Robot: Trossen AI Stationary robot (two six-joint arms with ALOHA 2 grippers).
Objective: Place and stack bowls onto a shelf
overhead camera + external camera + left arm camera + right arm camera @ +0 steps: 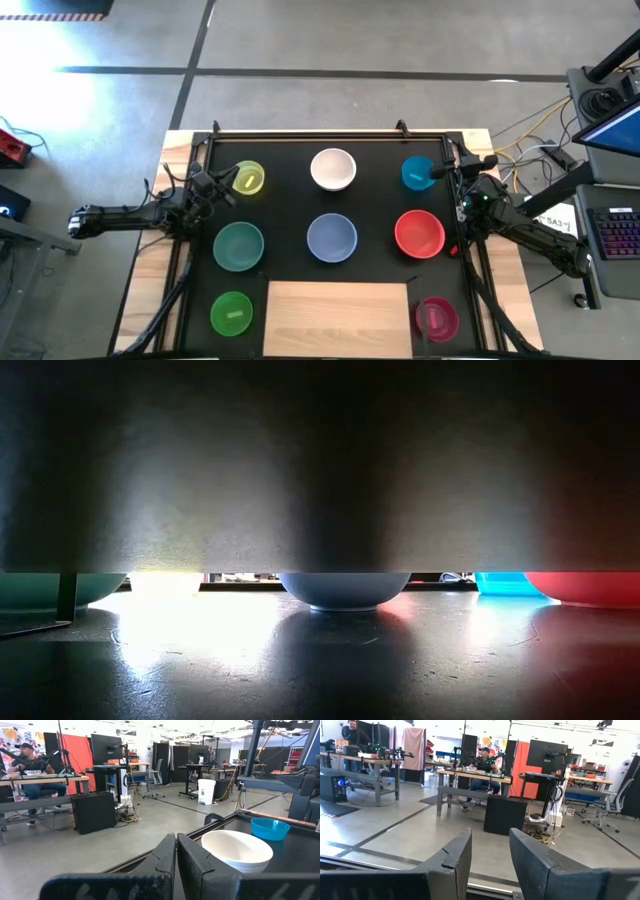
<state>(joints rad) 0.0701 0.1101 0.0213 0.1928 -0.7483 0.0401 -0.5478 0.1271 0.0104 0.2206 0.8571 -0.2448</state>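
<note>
Eight bowls sit apart on the black mat in the high view: yellow (pixel 248 177), white (pixel 333 169), cyan (pixel 418 172), teal (pixel 238 245), pale blue (pixel 332 237), red (pixel 420 233), green (pixel 232 313) and magenta (pixel 436 318). The pale wooden shelf (pixel 338 318) lies at the near edge between green and magenta, with nothing on it. My left gripper (pixel 222 184) hangs beside the yellow bowl, shut (pixel 176 851), facing the white bowl (pixel 237 850). My right gripper (pixel 437 172) hangs beside the cyan bowl, open (pixel 490 851), holding nothing.
A black frame rail (pixel 330 133) runs along the mat's far edge, and wooden side strips (pixel 150 270) flank it. In the low view a pale panel (pixel 320 460) fills the upper picture, with only the pale blue bowl (pixel 338 588) and its neighbours' bases showing beneath. People sit at desks in the room beyond.
</note>
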